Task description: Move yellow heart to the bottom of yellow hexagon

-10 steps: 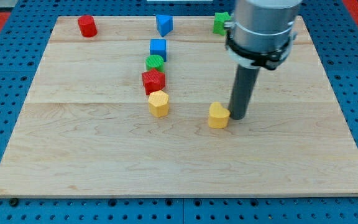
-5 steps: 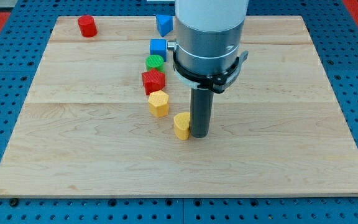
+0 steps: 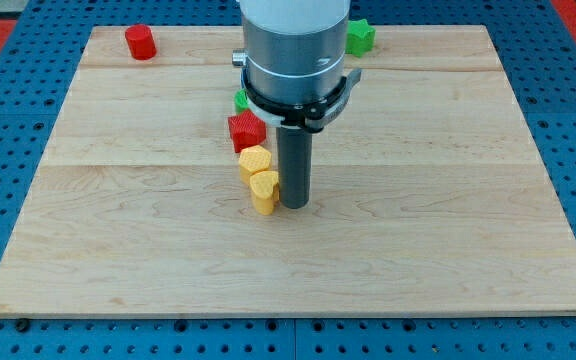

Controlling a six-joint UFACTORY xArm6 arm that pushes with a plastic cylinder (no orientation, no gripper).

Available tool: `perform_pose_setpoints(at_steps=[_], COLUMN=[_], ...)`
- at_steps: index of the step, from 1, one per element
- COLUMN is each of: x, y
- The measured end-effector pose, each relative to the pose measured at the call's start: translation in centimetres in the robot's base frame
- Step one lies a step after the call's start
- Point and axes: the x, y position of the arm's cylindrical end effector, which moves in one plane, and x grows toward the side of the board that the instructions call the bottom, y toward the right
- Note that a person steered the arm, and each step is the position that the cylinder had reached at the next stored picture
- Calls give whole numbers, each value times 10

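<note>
The yellow heart (image 3: 262, 191) lies on the wooden board (image 3: 448, 230), touching the lower edge of the yellow hexagon (image 3: 253, 161) just above it. My tip (image 3: 293, 205) stands right against the heart's right side. The rod and the arm's grey body rise above it and hide part of the blocks behind.
A red star-like block (image 3: 245, 130) sits just above the hexagon. A green block (image 3: 240, 100) peeks out above that, mostly hidden by the arm. A red block (image 3: 140, 42) is at the top left and a green block (image 3: 360, 37) at the top right.
My tip has slid to the view's left, pushing the yellow heart left until it rests under the yellow hexagon. The arm now hides the blue blocks.
</note>
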Motion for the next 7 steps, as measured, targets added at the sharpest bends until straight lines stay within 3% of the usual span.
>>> perform_pose_setpoints(at_steps=[4, 7], x=[-21, -4], y=[-19, 67])
